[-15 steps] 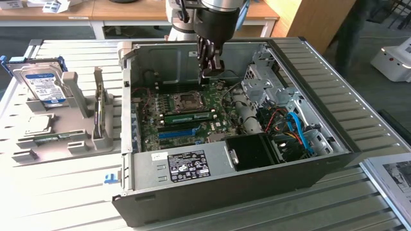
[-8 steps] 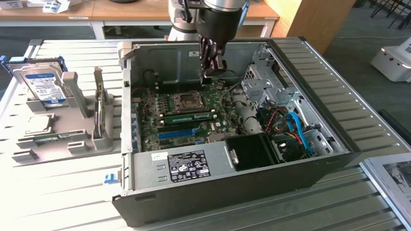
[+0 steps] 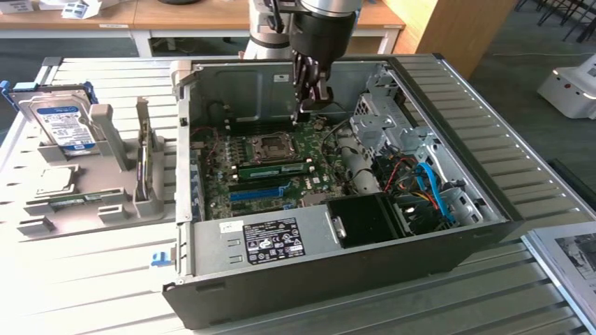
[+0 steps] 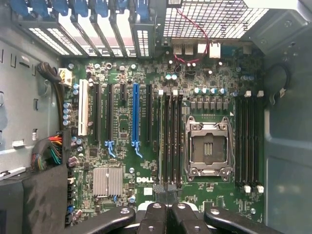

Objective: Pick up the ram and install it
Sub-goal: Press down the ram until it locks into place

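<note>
The gripper hangs closed, its fingers pressed together with nothing visible between them, over the open case at the upper centre of the exterior view. In the wrist view its fingertips meet over the ends of the black memory slots. The ram stands on edge in a slot at the exterior view's centre, just below the CPU socket (between it and the blue slot). Whether the fingers touch it I cannot tell. At far left a grey holder carries a hard drive and a green card.
</note>
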You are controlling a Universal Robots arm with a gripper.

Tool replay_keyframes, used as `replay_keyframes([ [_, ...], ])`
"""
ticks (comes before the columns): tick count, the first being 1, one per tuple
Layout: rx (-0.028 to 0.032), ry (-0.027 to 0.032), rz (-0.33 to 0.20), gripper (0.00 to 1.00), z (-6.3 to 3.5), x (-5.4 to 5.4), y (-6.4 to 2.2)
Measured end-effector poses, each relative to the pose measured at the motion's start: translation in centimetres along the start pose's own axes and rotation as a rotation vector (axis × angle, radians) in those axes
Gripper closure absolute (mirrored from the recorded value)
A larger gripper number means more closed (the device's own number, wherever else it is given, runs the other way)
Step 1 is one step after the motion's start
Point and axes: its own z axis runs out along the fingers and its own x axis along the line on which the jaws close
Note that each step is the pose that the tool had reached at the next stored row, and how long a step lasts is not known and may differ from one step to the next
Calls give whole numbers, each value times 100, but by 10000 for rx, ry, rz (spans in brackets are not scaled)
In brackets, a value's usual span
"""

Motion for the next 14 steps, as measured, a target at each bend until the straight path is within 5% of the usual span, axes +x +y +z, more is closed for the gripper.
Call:
replay_keyframes([
  [14, 0, 0, 0, 90, -6, -2, -143],
])
